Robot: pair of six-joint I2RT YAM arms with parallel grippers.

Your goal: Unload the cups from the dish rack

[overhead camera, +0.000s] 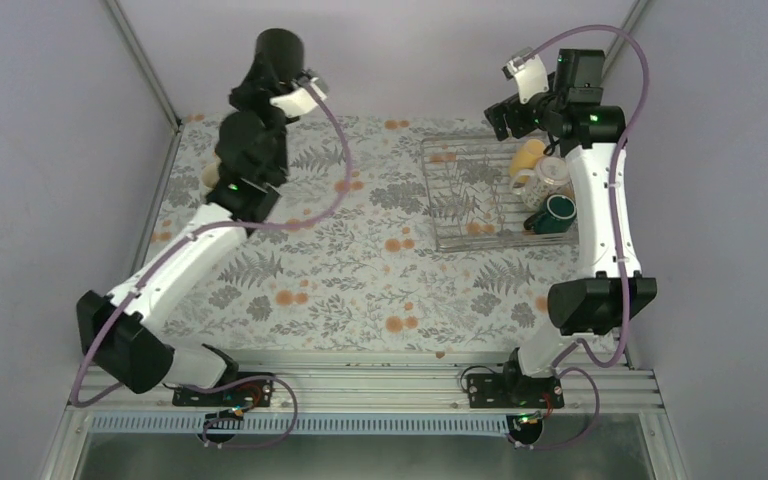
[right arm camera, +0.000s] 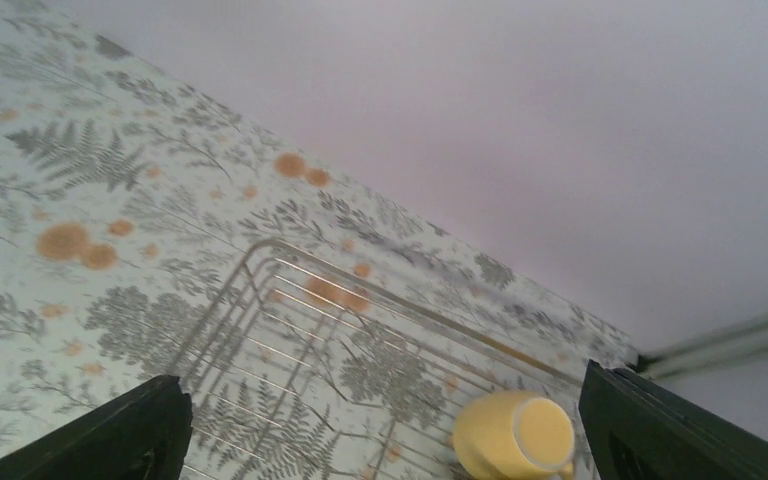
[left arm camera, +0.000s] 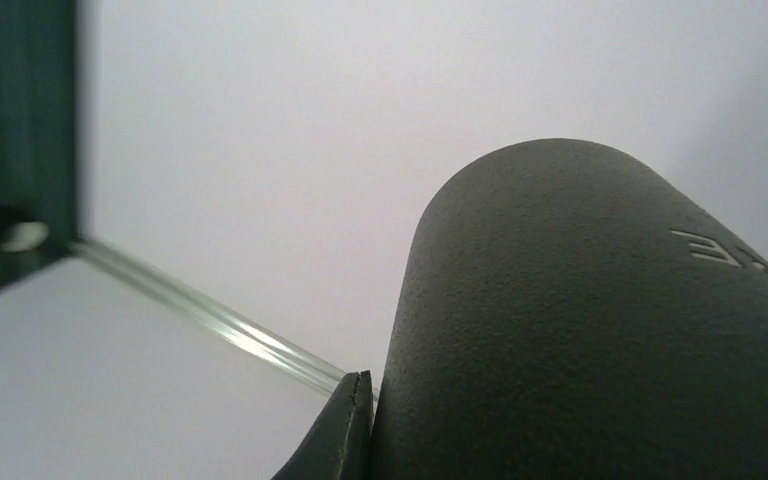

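The black mug (overhead camera: 281,48) is up in the air, gripped by the left gripper (overhead camera: 276,78). In the left wrist view its dark wall (left arm camera: 600,320) fills the lower right of the frame, with one finger (left arm camera: 345,435) pressed against the outside. The other finger is hidden, so I can't see how it bites.

Well below that hand and towards the arm's base, a cream mug (overhead camera: 211,178) sits on the flowered cloth (overhead camera: 360,270), half hidden by the arm.

The right gripper (overhead camera: 518,112) hangs spread wide and empty over the far end of the dish rack (overhead camera: 460,200). Just beneath it lies the orange-yellow mug (overhead camera: 527,156). In the right wrist view it is nearer the right-hand finger (right arm camera: 680,430). Nearer the base sit a pale mug (overhead camera: 552,178) and then the dark green mug (overhead camera: 559,212), both in the rack.
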